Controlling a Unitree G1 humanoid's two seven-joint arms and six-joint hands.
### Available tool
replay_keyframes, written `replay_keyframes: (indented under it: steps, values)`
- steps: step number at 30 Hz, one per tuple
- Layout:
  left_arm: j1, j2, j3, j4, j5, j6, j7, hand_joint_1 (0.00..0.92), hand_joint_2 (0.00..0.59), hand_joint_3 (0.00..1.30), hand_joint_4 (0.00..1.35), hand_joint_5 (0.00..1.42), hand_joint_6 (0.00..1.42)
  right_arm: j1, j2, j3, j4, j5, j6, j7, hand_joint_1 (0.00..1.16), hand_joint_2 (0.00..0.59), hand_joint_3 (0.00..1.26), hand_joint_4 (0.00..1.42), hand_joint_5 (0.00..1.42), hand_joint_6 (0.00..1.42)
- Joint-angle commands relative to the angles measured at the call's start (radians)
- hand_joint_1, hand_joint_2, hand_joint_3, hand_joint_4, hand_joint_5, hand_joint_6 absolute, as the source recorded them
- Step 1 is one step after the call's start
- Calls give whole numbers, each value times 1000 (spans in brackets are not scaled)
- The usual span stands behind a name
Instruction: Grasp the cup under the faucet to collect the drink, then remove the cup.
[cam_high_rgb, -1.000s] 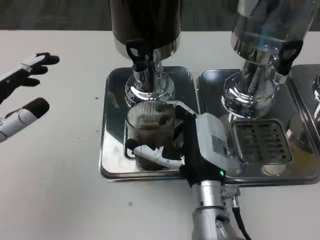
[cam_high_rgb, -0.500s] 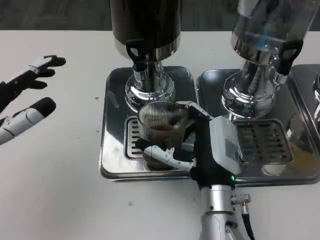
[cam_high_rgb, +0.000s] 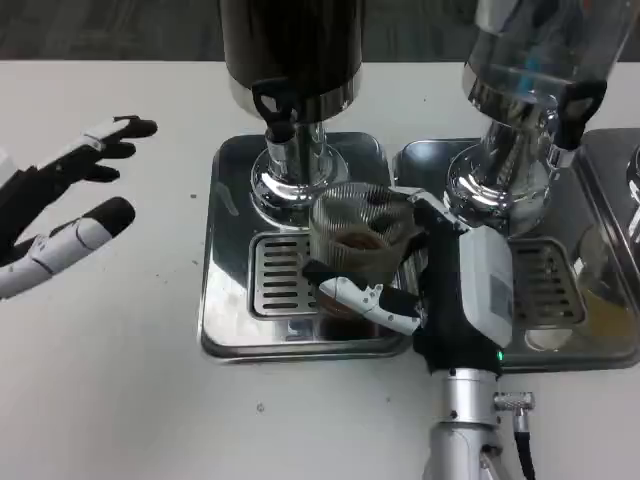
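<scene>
While the cup (cam_high_rgb: 358, 238), ribbed clear plastic with brown drink in its bottom, sat above the right edge of the drip grate (cam_high_rgb: 283, 274), the right hand (cam_high_rgb: 440, 285) gripped it, fingers (cam_high_rgb: 362, 295) wrapped across its front. It stood right of and below the black faucet (cam_high_rgb: 277, 110) of the dark dispenser (cam_high_rgb: 291, 45). The steel tray (cam_high_rgb: 228, 300) lay underneath on the white table (cam_high_rgb: 110, 380). The left hand (cam_high_rgb: 62, 210) hovered apart at the left, fingers spread, holding nothing.

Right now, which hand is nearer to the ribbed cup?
Right. The right hand grips the ribbed cup above the drip tray; the left hand hovers far off, over the table.
</scene>
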Motion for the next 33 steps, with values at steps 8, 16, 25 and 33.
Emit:
replay_keyframes:
  steps: [8, 16, 25, 33]
  values:
    - [-1, -33, -50, -14, 9, -46, -10, 0, 185, 156, 55, 130, 233, 116, -46, -45, -250, -3, -8, 51, 749, 179, 615, 804, 1010, 1332]
    - [33, -47, -82, -62, 25, -86, -5, 0, 184, 129, 0, 98, 221, 186, -69, -63, -384, -11, 4, 108, 760, 189, 629, 805, 1021, 1332]
    - [77, -45, -94, -123, 30, -112, -11, 0, 177, 112, 0, 71, 200, 253, -88, -69, -492, -11, -6, 173, 790, 170, 624, 794, 1021, 1345]
    - [129, -33, -118, -187, 41, -138, -21, 0, 172, 94, 0, 47, 185, 321, -115, -91, -614, -3, -8, 253, 836, 149, 632, 796, 1022, 1366]
